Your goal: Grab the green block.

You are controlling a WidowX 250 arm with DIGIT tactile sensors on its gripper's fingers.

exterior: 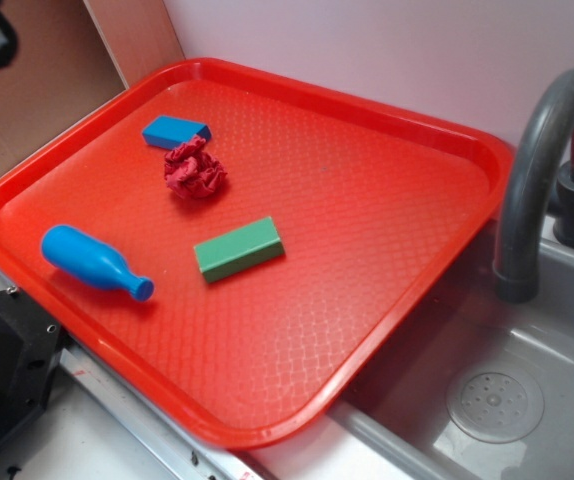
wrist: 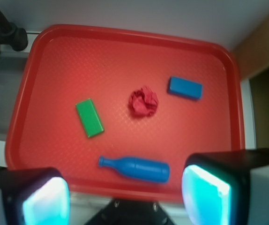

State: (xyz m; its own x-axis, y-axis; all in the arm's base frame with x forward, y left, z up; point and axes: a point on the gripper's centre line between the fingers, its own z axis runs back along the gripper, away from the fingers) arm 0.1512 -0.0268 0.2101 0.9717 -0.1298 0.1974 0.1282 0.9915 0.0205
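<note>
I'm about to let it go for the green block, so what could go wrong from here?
The green block lies flat and skewed on the red tray; the open gripper, if not turned to match, may nudge rather than pinch it. The blue bottle lies between gripper and block and could get bumped and roll.

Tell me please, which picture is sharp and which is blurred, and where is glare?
Exterior view: sharp and evenly lit, with the green block casting a soft, short shadow on the red tray. Wrist view: the whole image is somewhat soft, and the gripper is strongly out of focus, its jaws glowing with bright cyan-white glare at the bottom.
</note>
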